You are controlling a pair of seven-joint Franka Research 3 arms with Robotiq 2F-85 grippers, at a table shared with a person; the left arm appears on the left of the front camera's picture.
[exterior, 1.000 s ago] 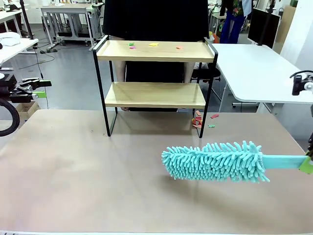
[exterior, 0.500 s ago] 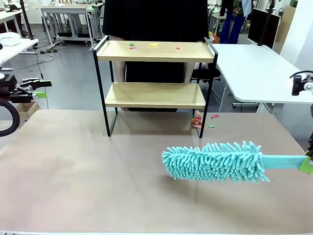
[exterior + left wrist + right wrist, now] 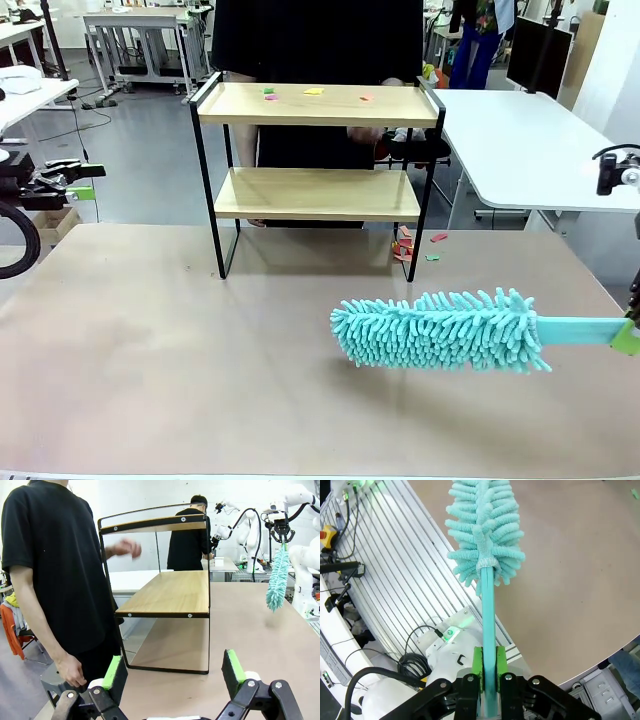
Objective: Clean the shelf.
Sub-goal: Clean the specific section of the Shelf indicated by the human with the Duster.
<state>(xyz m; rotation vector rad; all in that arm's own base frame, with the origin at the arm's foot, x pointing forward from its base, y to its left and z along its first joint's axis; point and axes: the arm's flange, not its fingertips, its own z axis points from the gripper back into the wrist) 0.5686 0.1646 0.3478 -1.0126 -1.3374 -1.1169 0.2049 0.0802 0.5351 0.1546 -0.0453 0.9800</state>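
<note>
- The shelf (image 3: pixel 315 106) stood at the upper centre of the front view, on the far part of the table (image 3: pixel 150 340), with both wooden boards level in the black frame.
- A few small coloured paper scraps (image 3: pixel 314 91) lay on the top board. More loose bits (image 3: pixel 405 245) lay on the table just beside the shelf's foot at picture right.
- The right gripper (image 3: pixel 489 662) was clamped on the flat teal handle of a duster (image 3: pixel 440 330), its green pads pressed against both sides of the handle.
- In the front view the duster lay roughly level across the lower right. Its fluffy head pointed toward the centre and its handle ran off to the right edge.
- The duster's head appeared to be clear of the tabletop, with a shadow beneath it, and it was well apart from the shelf.
- The left gripper (image 3: pixel 175 672) had its fingers spread wide with nothing between them. In the front view it sat at the left edge, beyond the table's corner.
- In the left wrist view the shelf filled the middle of the frame, seen from one end.
- A person (image 3: pixel 55 570) in a black shirt stood at the far side of the shelf.
- One raised hand (image 3: pixel 365 135) showed behind the frame between the two boards and was blurred.
- The other hand (image 3: pixel 72 672) hung at the lower left of the left wrist view.
</note>
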